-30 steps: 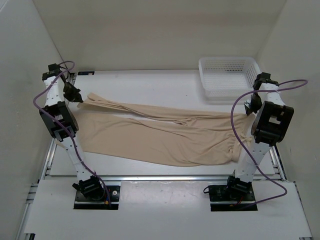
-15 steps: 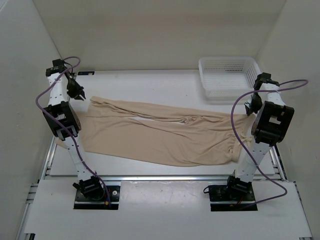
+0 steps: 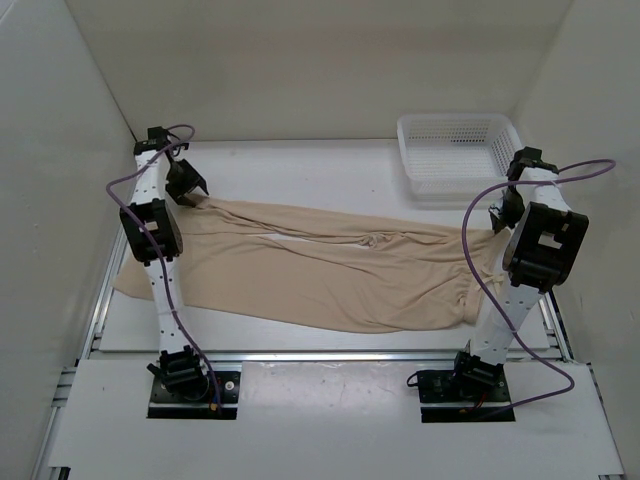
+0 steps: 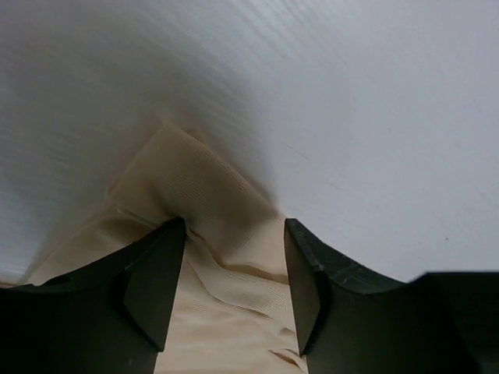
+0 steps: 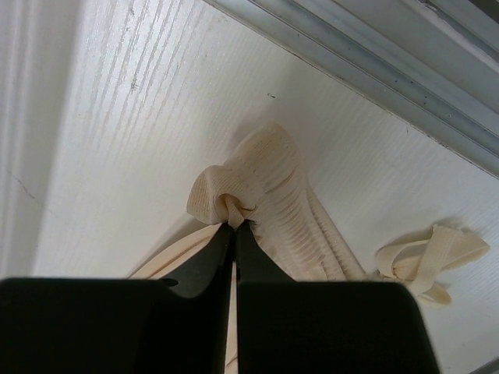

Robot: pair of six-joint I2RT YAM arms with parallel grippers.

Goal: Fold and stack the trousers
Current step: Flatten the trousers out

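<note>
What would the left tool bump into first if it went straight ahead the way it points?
Probably the trousers: one leg's end lies right between the open fingers of the left tool, with bare table beyond. Depth is hard to judge.

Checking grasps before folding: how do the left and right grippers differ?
The left gripper has its fingers apart, straddling a leg cuff of the trousers; the right gripper is shut, pinching the gathered waistband. Left sits at the left end, right at the right end. Both are at the fabric.
</note>
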